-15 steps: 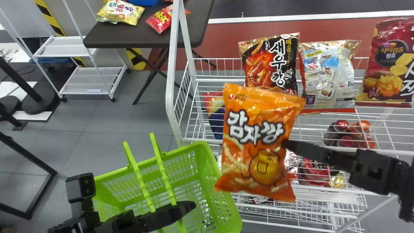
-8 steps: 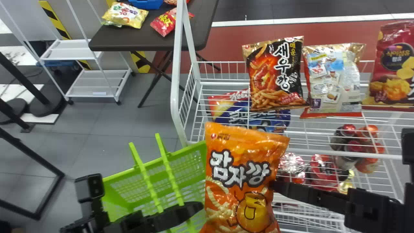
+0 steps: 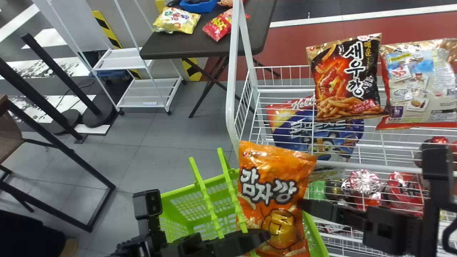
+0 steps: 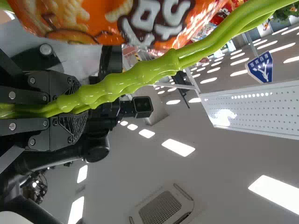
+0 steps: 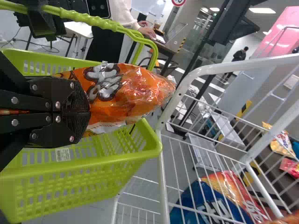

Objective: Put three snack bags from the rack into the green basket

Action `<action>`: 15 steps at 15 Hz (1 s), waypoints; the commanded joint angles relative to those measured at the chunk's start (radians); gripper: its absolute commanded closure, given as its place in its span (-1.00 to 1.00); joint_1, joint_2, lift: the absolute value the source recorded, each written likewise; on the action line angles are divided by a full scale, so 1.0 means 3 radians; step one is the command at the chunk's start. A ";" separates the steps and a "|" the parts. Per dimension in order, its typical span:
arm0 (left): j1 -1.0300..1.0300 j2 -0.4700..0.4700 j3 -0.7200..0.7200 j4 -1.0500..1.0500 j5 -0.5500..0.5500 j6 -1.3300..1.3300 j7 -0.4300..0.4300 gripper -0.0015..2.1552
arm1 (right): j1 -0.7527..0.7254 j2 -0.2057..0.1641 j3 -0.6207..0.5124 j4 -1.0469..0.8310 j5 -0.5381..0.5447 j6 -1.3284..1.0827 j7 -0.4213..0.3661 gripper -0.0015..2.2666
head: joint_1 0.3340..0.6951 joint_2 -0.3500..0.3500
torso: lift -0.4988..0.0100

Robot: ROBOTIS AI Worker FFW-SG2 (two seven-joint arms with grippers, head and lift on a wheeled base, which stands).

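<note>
In the head view my left gripper [image 3: 248, 240] is clamped on the handles of the green basket [image 3: 314, 232] at the bottom; the left wrist view shows this gripper [image 4: 72, 103] closed around the green handle [image 4: 131, 81]. My right gripper [image 3: 303, 206] pinches the orange snack bag [image 3: 273, 192] by its side, and the bag hangs upright over the basket's right part, hiding some of it. In the right wrist view, the bag [image 5: 128, 91] is between the fingers of my gripper [image 5: 88, 112], above the basket [image 5: 88, 172]. How far down the bag reaches is hidden.
Right of the basket stands the white wire rack [image 3: 232, 82], with a black-and-red bag [image 3: 346, 78], a pale bag [image 3: 417, 84] and a blue bag [image 3: 296, 125]. Behind are a dark table [image 3: 175, 46] and a white cart [image 3: 150, 89].
The orange bag went down and left relative to the rack, from in front of the shelves to over the basket, with my right gripper. The head view has swung left. My left gripper stays on the handles.
</note>
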 commanded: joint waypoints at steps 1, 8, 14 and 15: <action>0.0025 -0.0003 -0.0029 -0.0049 -0.0006 0.0004 0.0001 0.99 | -0.0104 0.0021 0.0217 0.0158 0.0087 -0.0021 -0.0012 0.98 | 1.00 0.97 | 0.96; 0.0056 -0.0008 -0.0045 -0.0125 -0.0011 0.0055 0.0001 0.99 | -0.0242 0.0046 0.0738 0.0388 0.0301 -0.0113 -0.0043 0.86 | 1.00 1.00 | 0.96; 0.0056 0.0012 -0.0004 -0.0115 -0.0011 0.0055 0.0001 0.99 | -0.0068 0.0000 0.0723 0.0153 0.0220 0.0111 -0.0053 -1.00 | 1.00 1.00 | 0.96; 0.0056 0.0018 0.0017 -0.0115 -0.0006 0.0055 -0.0004 0.99 | -0.0032 -0.0015 0.0631 0.0101 0.0138 0.0193 -0.0053 -0.96 | 1.00 1.00 | 0.96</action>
